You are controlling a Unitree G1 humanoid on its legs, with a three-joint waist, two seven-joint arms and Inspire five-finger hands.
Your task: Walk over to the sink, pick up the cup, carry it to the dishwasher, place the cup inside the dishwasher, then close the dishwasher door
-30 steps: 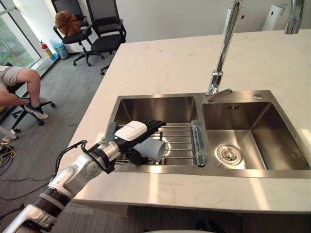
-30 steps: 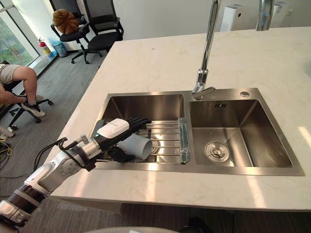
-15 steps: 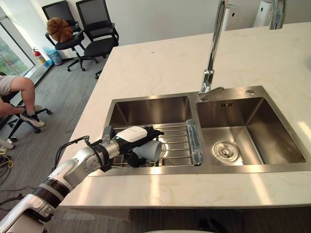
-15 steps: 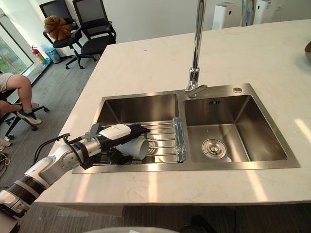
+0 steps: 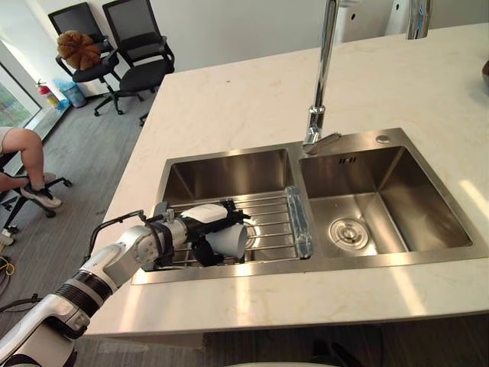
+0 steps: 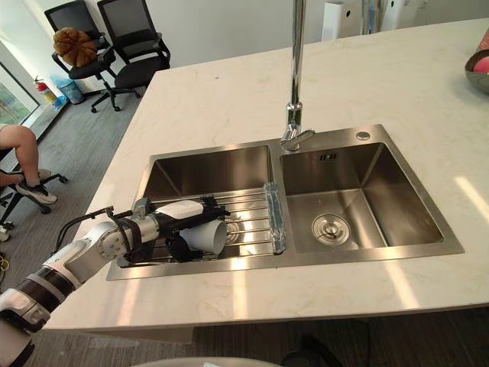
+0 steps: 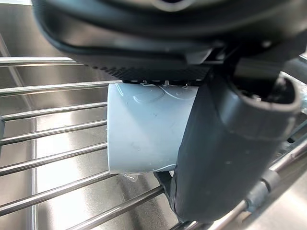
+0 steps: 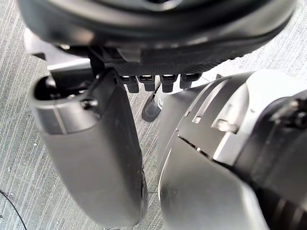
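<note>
The left hand [image 5: 200, 223] reaches into the left basin [image 5: 221, 172] of the sink [image 5: 397, 260] from the near left. I read it as still open around the cup [image 5: 229, 240]: the fingers [image 5: 233, 216] stretch out over the cup's upper side and the thumb [image 7: 225, 153] stands spread at its near side.

The cup, pale grey, lies on its side with its open mouth turned to the near right. It sits over the wire rack [image 5: 271, 225] that spans the near half of the left basin. I cannot tell whether the cup touches the bars or hangs just above them. A clear bar [image 5: 299, 222] ends the rack on the right, against the wall between the two basins.

The right basin [image 5: 405, 191] shows its drain [image 5: 348, 229]. The tap [image 5: 321, 84] rises from the sink's far rim, between the basins. The sink is set into the pale desk [image 5: 252, 99].

The right hand [image 8: 91, 158] shows in its own wrist view above grey carpet [image 8: 19, 158]; it is open.

Far left, beyond the desk, stand two black chairs [image 5: 134, 34], one carrying a brown cushion [image 5: 75, 47]. A seated person's leg [image 5: 27, 149] shows at the left edge.
</note>
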